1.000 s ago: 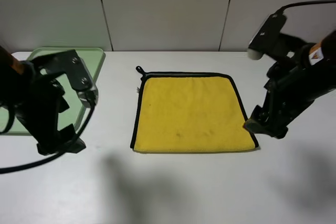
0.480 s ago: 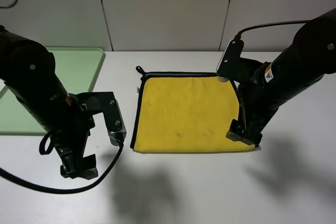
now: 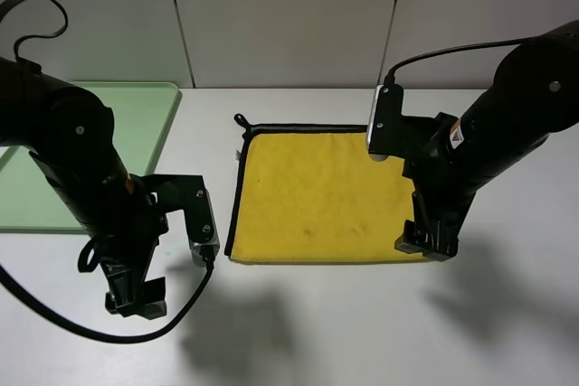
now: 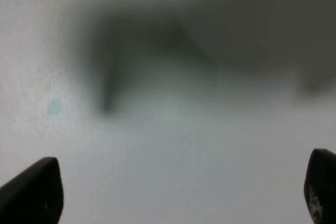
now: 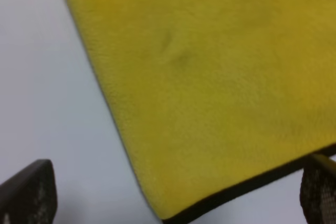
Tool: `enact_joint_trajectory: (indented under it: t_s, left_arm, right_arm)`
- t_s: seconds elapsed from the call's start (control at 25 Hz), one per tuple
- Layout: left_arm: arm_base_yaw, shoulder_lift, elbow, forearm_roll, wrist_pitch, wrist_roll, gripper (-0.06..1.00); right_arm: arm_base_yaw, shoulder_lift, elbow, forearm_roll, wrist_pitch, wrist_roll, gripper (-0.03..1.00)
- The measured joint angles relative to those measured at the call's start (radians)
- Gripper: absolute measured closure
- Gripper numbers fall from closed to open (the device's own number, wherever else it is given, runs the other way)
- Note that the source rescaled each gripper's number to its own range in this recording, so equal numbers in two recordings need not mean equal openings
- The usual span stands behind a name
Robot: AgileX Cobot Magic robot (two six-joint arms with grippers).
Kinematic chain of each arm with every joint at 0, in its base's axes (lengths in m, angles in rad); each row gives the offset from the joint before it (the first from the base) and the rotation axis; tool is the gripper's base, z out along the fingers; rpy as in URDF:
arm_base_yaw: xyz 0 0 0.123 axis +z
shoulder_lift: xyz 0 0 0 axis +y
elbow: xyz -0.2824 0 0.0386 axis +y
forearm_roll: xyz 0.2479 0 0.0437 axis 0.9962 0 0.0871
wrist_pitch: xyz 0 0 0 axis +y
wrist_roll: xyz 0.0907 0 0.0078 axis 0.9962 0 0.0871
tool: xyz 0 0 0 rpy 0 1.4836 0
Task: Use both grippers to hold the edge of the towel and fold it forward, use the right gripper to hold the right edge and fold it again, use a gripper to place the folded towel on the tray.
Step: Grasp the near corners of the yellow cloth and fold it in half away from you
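Note:
A yellow towel (image 3: 321, 192) with a black border lies flat and unfolded in the middle of the white table. My left gripper (image 3: 136, 300) is low over bare table, left of and in front of the towel's near left corner. In the left wrist view it (image 4: 181, 184) is open and empty over blurred table. My right gripper (image 3: 430, 243) is low over the towel's near right corner. In the right wrist view it (image 5: 173, 190) is open, with its fingertips either side of the towel (image 5: 210, 77) corner, holding nothing. The green tray (image 3: 154, 101) sits at the back left.
A small black loop (image 3: 241, 120) sticks out of the towel's far left corner. A grey panelled wall (image 3: 289, 15) stands behind the table. Arm cables hang near the left arm over the front left of the table.
The left arm has come mostly straight down, from beside the tray to low over the table left of the towel. The right arm has moved inward and down onto the towel's near right corner.

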Motion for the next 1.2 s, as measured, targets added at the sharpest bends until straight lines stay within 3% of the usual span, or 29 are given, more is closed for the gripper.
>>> enact_joint_trajectory:
  t_s: [0.48,0.96,1.2]
  left_arm:
    - [0.000,0.000,-0.020,0.000,-0.001,0.059,0.04]
    - [0.000,0.000,-0.058,-0.001,0.001,0.051,0.04]
    - [0.000,-0.040,-0.061,-0.039,-0.013,0.052,0.04]
  right_arm:
    - [0.000,0.111,0.101,0.017,0.007,-0.319,-0.03]
    - [-0.001,0.231,0.098,-0.065,-0.084,-0.337,-0.03]
    - [-0.038,0.248,0.098,-0.073,-0.115,-0.337,-0.03]
